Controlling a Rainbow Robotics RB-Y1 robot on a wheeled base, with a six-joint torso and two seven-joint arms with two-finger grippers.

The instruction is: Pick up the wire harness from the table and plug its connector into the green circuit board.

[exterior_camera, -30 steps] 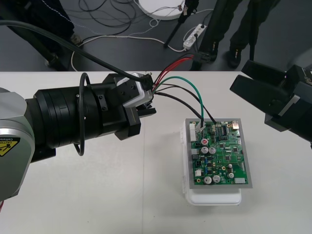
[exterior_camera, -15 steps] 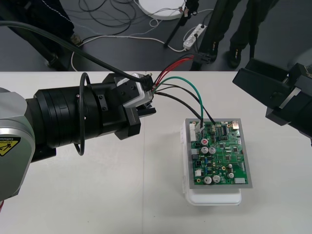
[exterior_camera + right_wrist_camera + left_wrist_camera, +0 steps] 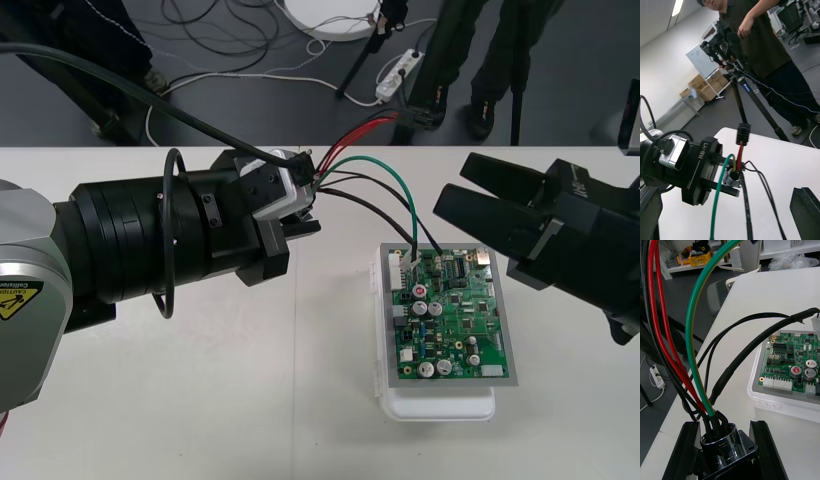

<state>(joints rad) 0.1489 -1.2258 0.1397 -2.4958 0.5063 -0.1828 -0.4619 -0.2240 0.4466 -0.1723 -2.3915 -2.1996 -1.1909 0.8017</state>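
You look steeply down on the table (image 3: 200, 400); the left wrist camera sits close behind the socket (image 3: 724, 448), the right faces it; all share its wires (image 3: 395, 180).

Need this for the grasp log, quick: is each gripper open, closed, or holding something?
Left gripper: jaws closed on the harness's round metal socket.
Right gripper: jaws open, holding nothing, near the green circuit board.

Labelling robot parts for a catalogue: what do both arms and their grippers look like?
The left arm has a silver link with a yellow warning label, then a thick black cylindrical wrist with a looping black cable. The left gripper is black, with white RB-Y1 lettering and a silver camera block. The right gripper is black and angular, with wedge-shaped fingers.
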